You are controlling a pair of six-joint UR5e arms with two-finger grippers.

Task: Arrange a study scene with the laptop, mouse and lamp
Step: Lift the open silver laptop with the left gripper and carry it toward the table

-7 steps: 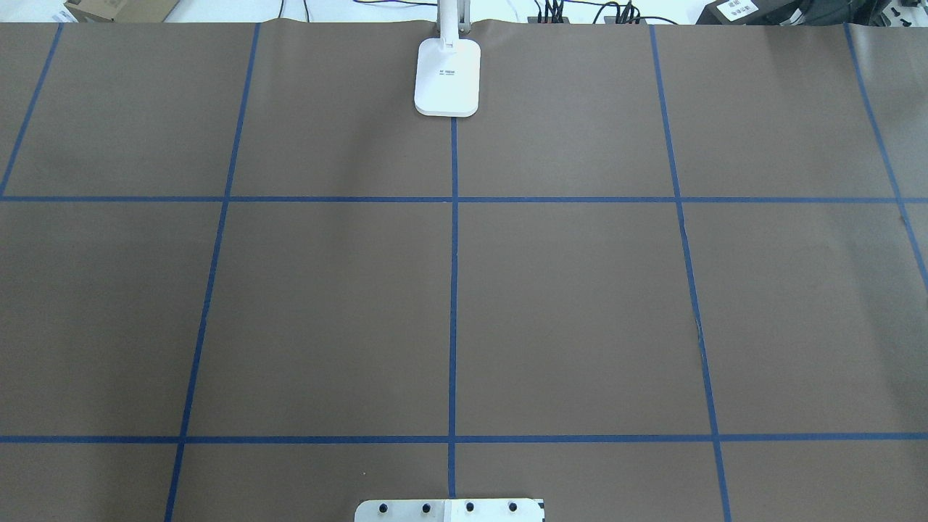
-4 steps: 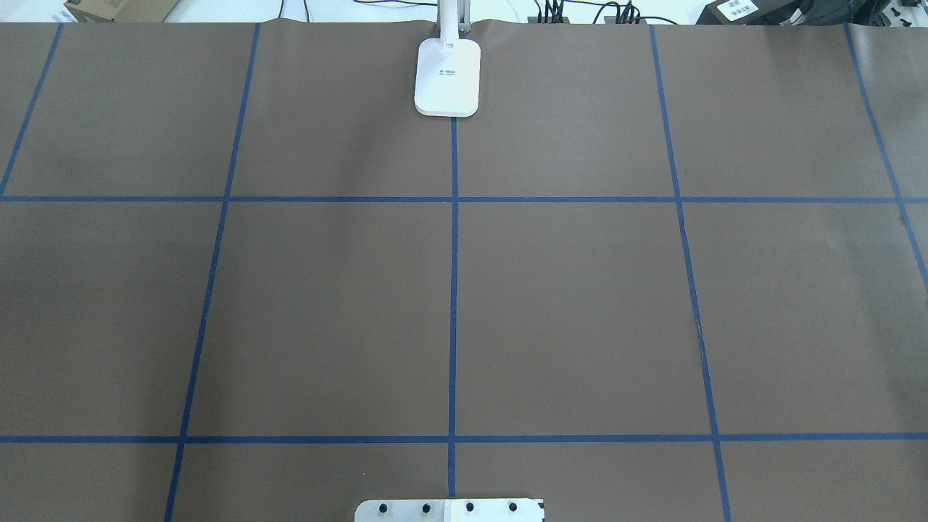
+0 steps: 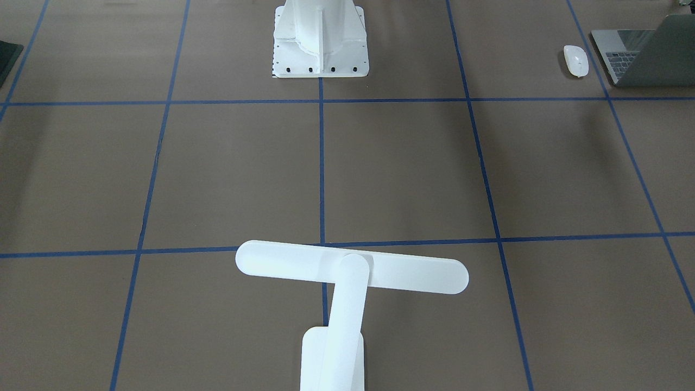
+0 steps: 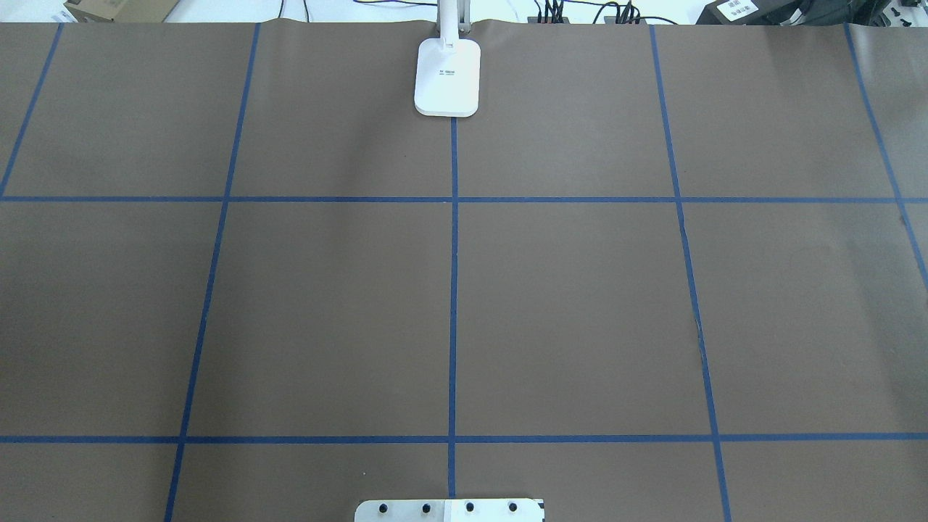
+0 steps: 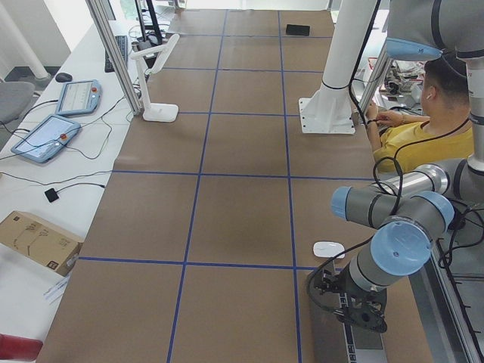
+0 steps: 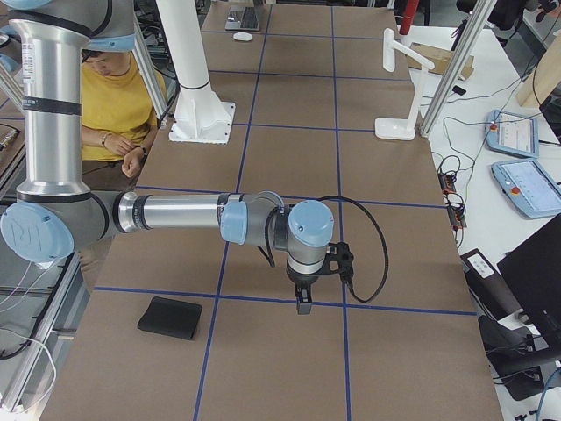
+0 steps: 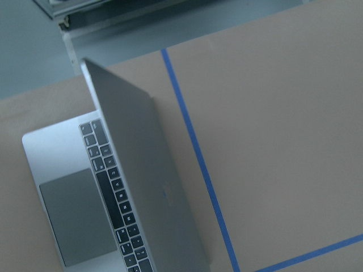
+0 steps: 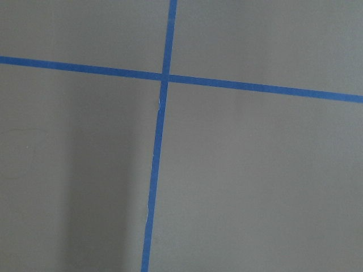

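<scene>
The laptop (image 3: 646, 54) stands half open at the table's corner on my left side, its keys and trackpad showing in the left wrist view (image 7: 113, 192). The white mouse (image 3: 576, 60) lies just beside it, toward the table's middle. The lamp (image 3: 352, 274) stands at the far middle edge, with its base (image 4: 447, 76) on the centre tape line. My left gripper (image 5: 323, 286) hangs over the laptop, close to the mouse (image 5: 329, 249). My right gripper (image 6: 303, 304) points down over bare table near a tape crossing. I cannot tell whether either gripper is open or shut.
A flat black mat (image 6: 175, 317) lies near the table's edge on my right side. The white robot pedestal (image 3: 320, 38) stands at the near middle edge. A person in yellow (image 5: 412, 128) sits behind it. Tablets and cables (image 5: 45, 136) lie beyond the far edge.
</scene>
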